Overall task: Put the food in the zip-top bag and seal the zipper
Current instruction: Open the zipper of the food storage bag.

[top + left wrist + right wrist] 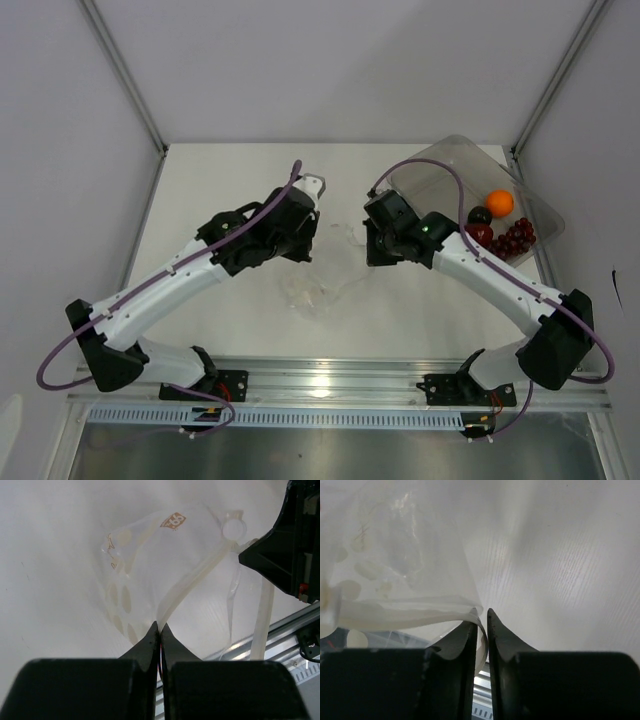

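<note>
The zip-top bag (318, 288) is a clear crinkly pouch hanging between my two grippers over the table's middle; it shows no food inside. My left gripper (160, 626) is shut on the zipper (192, 580) strip at one end. My right gripper (484, 614) is opening around the bag's folded edge strip, with only a sliver of gap between the jaws. The food lies in the bin at the right: an orange ball (499, 203), dark red grapes (514, 238), a dark plum-like ball (479, 214) and a purple-red ball (479, 233).
A rigid clear plastic bin (540, 205) stands at the table's right edge, just behind the right arm. An aluminium rail (330, 378) runs along the near edge. White walls enclose the table on three sides.
</note>
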Controlling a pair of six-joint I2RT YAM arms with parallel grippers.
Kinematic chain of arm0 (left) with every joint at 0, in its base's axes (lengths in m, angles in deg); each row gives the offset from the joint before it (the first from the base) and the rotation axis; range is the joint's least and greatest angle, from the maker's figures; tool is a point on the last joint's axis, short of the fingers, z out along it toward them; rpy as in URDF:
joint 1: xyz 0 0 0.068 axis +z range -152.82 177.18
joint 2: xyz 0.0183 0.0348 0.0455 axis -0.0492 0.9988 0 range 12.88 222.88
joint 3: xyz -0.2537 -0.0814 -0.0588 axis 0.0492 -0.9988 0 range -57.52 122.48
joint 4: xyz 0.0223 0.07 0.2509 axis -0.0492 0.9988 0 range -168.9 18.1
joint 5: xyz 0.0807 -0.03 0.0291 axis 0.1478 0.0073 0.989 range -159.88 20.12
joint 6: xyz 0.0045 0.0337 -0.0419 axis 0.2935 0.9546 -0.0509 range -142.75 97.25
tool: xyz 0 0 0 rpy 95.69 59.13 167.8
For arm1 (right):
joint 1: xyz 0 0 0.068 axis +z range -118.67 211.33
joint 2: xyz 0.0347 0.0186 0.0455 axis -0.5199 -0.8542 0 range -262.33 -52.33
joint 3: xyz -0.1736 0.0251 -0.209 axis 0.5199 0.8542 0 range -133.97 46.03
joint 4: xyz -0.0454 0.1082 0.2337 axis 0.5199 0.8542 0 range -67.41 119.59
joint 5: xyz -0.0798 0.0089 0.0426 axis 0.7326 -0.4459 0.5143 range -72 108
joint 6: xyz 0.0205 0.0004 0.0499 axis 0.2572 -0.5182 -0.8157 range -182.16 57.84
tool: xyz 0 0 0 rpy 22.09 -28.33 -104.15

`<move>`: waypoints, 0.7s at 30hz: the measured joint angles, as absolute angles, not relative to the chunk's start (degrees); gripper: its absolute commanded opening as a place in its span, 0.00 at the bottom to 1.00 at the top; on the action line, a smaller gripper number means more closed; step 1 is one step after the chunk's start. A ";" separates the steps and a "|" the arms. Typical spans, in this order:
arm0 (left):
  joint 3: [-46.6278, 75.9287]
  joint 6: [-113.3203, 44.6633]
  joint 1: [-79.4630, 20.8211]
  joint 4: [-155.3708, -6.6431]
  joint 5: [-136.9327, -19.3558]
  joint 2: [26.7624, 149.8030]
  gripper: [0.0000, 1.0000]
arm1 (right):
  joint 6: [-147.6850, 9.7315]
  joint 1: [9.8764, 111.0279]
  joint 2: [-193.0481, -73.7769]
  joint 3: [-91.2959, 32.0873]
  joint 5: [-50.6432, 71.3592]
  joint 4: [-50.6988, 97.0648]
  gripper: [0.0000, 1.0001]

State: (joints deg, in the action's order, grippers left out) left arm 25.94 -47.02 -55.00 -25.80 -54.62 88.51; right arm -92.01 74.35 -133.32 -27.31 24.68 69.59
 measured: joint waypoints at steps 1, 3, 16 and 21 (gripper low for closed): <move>25.94 -46.71 -55.00 -25.87 -54.66 89.08 0.01 | -92.16 74.35 -133.34 -27.31 24.87 69.61 0.22; 25.96 -46.50 -55.00 -26.20 -54.99 90.46 0.01 | -92.10 74.35 -133.24 -27.29 25.07 69.42 0.37; 26.14 -44.66 -52.43 -30.96 -60.36 95.75 0.00 | -89.58 73.69 -120.27 -28.21 24.92 71.73 0.99; 26.71 -44.57 -52.08 -32.34 -62.31 95.94 0.01 | -89.41 64.06 -116.38 -30.37 26.08 74.97 0.99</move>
State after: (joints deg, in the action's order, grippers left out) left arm 26.71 -44.57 -52.08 -32.34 -62.31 95.94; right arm -89.41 64.06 -116.38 -30.37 26.08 74.97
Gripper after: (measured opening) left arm 0.005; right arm 0.993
